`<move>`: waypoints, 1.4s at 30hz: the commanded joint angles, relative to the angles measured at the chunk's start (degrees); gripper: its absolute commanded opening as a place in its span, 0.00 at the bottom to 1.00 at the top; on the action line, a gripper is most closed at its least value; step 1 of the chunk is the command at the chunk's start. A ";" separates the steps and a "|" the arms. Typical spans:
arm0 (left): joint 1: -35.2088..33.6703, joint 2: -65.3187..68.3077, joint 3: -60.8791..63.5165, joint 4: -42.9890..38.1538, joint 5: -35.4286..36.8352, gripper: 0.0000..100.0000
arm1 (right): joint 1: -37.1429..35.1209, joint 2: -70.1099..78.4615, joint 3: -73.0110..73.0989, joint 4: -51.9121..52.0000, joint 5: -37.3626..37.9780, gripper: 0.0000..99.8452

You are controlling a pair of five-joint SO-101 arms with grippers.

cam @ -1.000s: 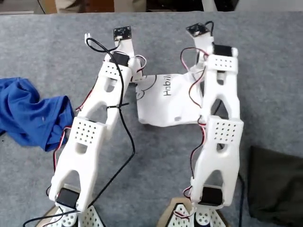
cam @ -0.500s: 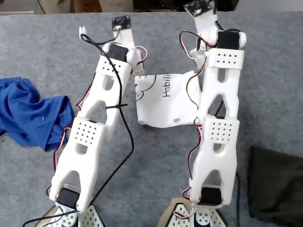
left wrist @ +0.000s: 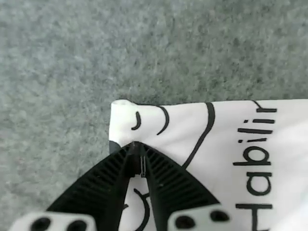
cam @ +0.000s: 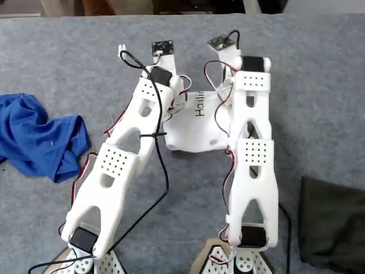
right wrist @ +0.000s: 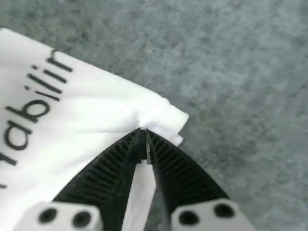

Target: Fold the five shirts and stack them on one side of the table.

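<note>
A white shirt (cam: 197, 127) with black print lies part-folded at the table's middle, between my two arms. My left gripper (left wrist: 138, 150) is shut on the white shirt (left wrist: 202, 144) near one far corner, its black fingers pressing on top of the cloth. My right gripper (right wrist: 143, 135) is shut on the white shirt (right wrist: 72, 120) at the other far corner, where the fabric bunches. A crumpled blue shirt (cam: 37, 137) lies at the table's left. A dark folded shirt (cam: 333, 220) rests at the right front.
Grey carpet-like cloth (cam: 319, 74) covers the table, with bare room at the far side and right. Both white arms (cam: 251, 148) span the middle, and a black cable (cam: 162, 171) trails across the left one.
Both arms have swung inward toward each other, the left fingers sliding over the white shirt. The shirt now looks narrower.
</note>
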 commanded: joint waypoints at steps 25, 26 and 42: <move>2.90 -16.84 -1.23 18.81 -6.51 0.02 | 0.92 -38.73 23.96 6.86 1.76 0.01; 3.87 -19.47 2.99 18.81 -6.95 0.02 | 0.92 -41.19 27.12 6.86 1.76 0.01; 7.74 -46.64 62.42 -5.98 -6.59 0.02 | 0.92 -68.26 88.04 -18.02 1.23 0.01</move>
